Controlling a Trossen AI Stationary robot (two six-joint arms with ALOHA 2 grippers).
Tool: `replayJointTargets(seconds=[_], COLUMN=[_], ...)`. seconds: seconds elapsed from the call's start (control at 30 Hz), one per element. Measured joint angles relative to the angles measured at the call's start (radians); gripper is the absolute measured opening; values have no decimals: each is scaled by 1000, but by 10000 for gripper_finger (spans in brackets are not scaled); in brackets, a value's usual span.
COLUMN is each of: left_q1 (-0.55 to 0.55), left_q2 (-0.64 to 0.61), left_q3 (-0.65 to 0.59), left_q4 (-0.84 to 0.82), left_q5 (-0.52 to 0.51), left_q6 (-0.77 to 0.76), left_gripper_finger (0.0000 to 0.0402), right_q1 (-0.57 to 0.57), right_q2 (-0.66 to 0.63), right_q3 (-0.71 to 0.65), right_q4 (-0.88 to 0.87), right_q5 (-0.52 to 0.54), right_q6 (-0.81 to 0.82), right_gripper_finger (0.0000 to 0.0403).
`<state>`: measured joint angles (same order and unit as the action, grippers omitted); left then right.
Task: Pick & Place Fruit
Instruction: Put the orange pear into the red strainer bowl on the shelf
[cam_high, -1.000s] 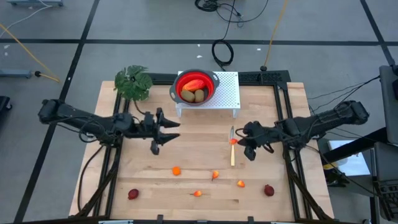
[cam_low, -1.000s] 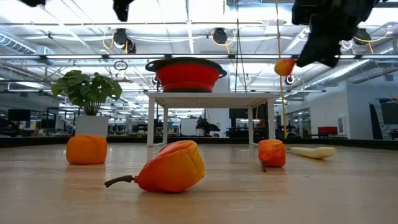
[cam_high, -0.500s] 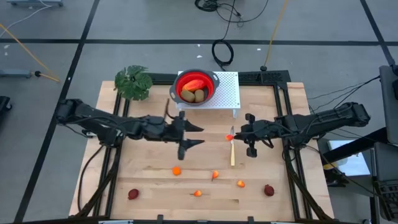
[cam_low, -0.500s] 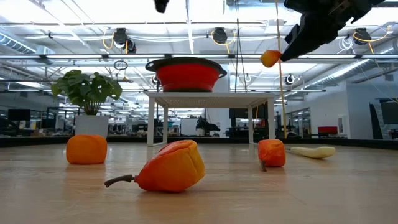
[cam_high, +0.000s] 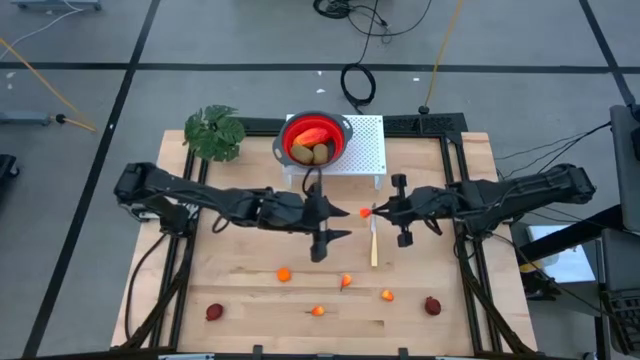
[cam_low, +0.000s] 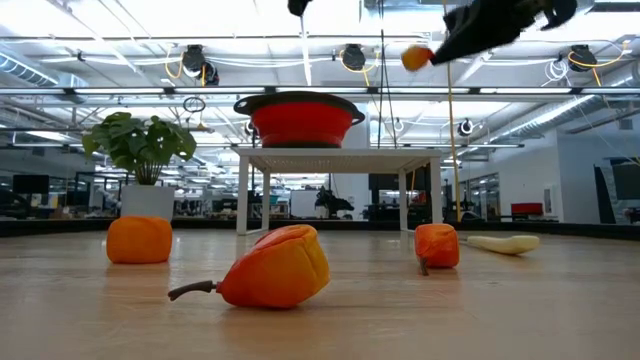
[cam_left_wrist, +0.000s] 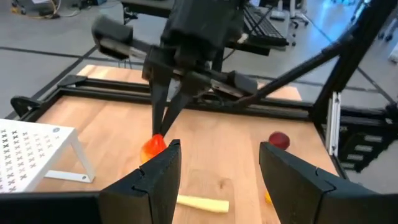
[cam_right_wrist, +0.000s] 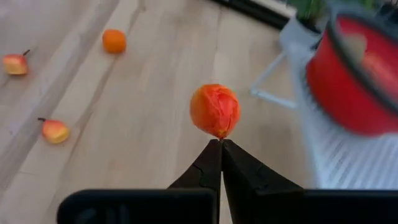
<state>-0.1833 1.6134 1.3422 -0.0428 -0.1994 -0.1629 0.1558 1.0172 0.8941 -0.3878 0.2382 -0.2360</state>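
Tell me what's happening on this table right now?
The right gripper is pinching a small orange fruit at its fingertips, held in the air short of the red bowl on the white stand. The bowl already holds a red-yellow fruit and two brown ones. The left gripper hangs open and empty mid-table, facing the right one. Several small fruits lie on the wooden table, and a knife.

no words, labels, brand names, numbers or signs can be read in any view. the white stand (cam_left_wrist: 34, 146) carries only a pattern of small x-shaped cutouts, which is not writing.
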Motion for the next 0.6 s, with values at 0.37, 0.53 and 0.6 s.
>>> replayJointTargets(seconds=[0.37,0.53,0.6], left_q1=[0,7,12], left_q2=[39,39,39], left_q3=[40,40,40], left_q4=[-8,2,0], left_q5=[-99,-118,-118], left_q6=[-24,-23,-23], left_gripper_finger=[216,216,216], right_q1=[3,3,3], right_q2=[5,32,48], right_q3=[133,139,140], right_q4=[-94,-113,-112], right_q5=[-4,-34,-56], right_q6=[-109,-119,-134], right_gripper_finger=[0,0,0])
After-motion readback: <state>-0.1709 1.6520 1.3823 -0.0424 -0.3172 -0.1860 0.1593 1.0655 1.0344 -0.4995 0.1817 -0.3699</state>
